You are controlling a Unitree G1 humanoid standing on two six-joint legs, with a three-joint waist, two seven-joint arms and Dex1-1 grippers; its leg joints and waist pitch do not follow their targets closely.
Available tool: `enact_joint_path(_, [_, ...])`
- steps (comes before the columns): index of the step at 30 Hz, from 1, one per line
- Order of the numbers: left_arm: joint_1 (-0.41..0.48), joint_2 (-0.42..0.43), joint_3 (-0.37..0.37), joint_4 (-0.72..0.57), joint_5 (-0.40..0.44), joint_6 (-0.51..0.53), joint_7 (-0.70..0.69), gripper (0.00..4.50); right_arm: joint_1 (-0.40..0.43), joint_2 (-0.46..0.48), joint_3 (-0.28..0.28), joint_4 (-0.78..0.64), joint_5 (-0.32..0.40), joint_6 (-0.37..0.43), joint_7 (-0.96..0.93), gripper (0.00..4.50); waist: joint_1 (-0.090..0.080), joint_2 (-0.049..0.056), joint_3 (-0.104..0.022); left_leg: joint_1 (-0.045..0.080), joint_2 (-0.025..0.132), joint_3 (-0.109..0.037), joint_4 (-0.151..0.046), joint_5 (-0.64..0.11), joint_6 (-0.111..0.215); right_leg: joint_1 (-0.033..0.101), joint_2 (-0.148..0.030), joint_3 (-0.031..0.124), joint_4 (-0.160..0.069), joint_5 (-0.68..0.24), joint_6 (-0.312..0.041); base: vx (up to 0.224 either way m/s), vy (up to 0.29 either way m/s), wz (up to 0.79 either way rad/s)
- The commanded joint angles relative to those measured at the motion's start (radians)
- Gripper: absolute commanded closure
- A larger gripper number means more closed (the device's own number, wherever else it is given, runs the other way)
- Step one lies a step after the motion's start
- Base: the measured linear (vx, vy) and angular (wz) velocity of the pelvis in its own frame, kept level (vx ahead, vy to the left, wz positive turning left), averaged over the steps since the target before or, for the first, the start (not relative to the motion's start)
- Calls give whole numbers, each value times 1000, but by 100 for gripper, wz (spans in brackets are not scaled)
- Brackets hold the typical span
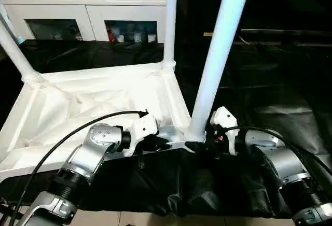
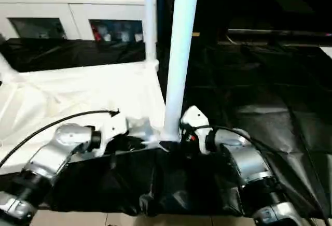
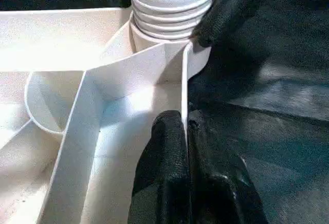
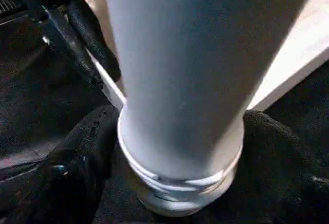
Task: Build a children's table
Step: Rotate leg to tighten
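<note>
Tabletop (image 1: pixel 93 101) of the white children's table lies upside down on black cloth (image 1: pixel 280 81), ribbed underside facing up, its near edge toward the robot and its far edge toward a white cabinet (image 1: pixel 83 8) with glass doors. Behind those doors sit small coloured items, too blurred to name, and a few small objects rest on the cabinet's top.

Three legs show, each with its long axis rising from a corner socket and running out of the top of the head views, or, for the far left leg, out of their left edge. The nearest leg (image 1: pixel 220 50) stands in the near right corner socket (image 3: pixel 164 31), leaning slightly to the right as it climbs. In the left wrist view its ribbed lower end sits in that socket. The far right leg (image 1: pixel 170 18) stands nearly upright. The far left leg (image 1: pixel 13 47) tilts up and to the left from its corner.

The right gripper (image 4: pixel 177 147) sits at the base of the nearest leg, its jaws spread wide with one black finger (image 4: pixel 82 157) on each side of the round shaft, close against it; whether they press it I cannot tell. The left gripper (image 3: pixel 187 147) has its jaws pinched narrow on the thin upright rim wall (image 3: pixel 183 88) of the tabletop, just beside that same corner socket. Black cables run back along both silver forearms.
</note>
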Motion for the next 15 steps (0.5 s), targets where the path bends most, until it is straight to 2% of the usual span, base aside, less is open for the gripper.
enact_joint_path(1, [2, 2, -1, -43, -48, 0, -55, 450, -1, 12, 11, -21, 18, 4, 28, 96, 2, -13, -54, 24, 97, -52, -70, -178, 59, 30, -111, 65, -76, -155, -234, 0, 0, 0])
enact_joint_path(2, [3, 6, -3, -44, -49, -2, -61, 450, -2, 13, 10, -23, 21, 6, 33, 96, 1, -12, -54, 24, 97, -52, -70, -181, 58, 29, -111, 65, -77, -159, -233, 0, 0, 0])
enact_joint_path(3, [4, 9, -4, -45, -49, -3, -65, 450, -2, 13, 11, -25, 24, 9, 36, 123, 1, -12, -54, 24, 97, -53, -70, -180, 57, 29, -112, 65, -77, -159, -233, 0, 0, 0])
enact_joint_path(6, [2, 16, -4, -40, -51, 3, -77, 450, -1, 8, 21, -25, 21, 4, 57, 132, 1, -12, -55, 24, 98, -52, -70, -174, 59, 29, -111, 65, -74, -142, -235, 0, 0, 0])
enact_joint_path(9, [1, 20, -4, -39, -45, -1, -82, 450, 2, 7, 27, -28, 20, 4, 65, 164, 2, -13, -55, 25, 97, -52, -69, -169, 59, 29, -111, 65, -74, -137, -238, 0, 0, 0])
enact_joint_path(15, [1, 13, 2, -38, -50, -4, -67, 450, 9, 22, 27, -24, 11, -10, 51, 173, 2, -13, -55, 25, 98, -52, -70, -173, 53, 29, -112, 65, -75, -147, -237, 0, 0, 0])
